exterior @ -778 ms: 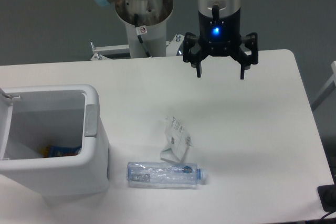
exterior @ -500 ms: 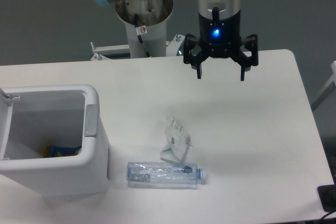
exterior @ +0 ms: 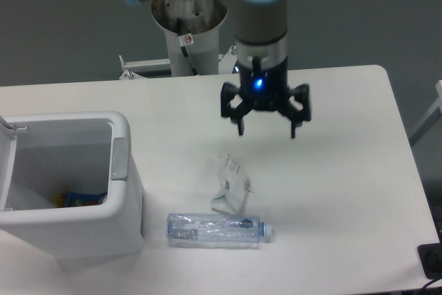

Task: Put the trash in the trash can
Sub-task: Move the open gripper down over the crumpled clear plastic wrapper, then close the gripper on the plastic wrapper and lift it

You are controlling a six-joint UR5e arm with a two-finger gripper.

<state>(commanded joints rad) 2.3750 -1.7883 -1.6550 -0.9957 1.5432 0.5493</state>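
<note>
The small crumpled white wrapper with dark print [exterior: 232,183] lay on the white table [exterior: 345,191], its lower edge touching the clear plastic bottle with a bluish label and cap [exterior: 217,229], which lay with its long axis left to right across the table. Both sat below and slightly left of the black two-finger gripper [exterior: 265,130], which hung above them spread wide and holding nothing. I counted two pieces of trash and one boxy white plastic trash can [exterior: 121,205], lid open, well to their left.
</note>
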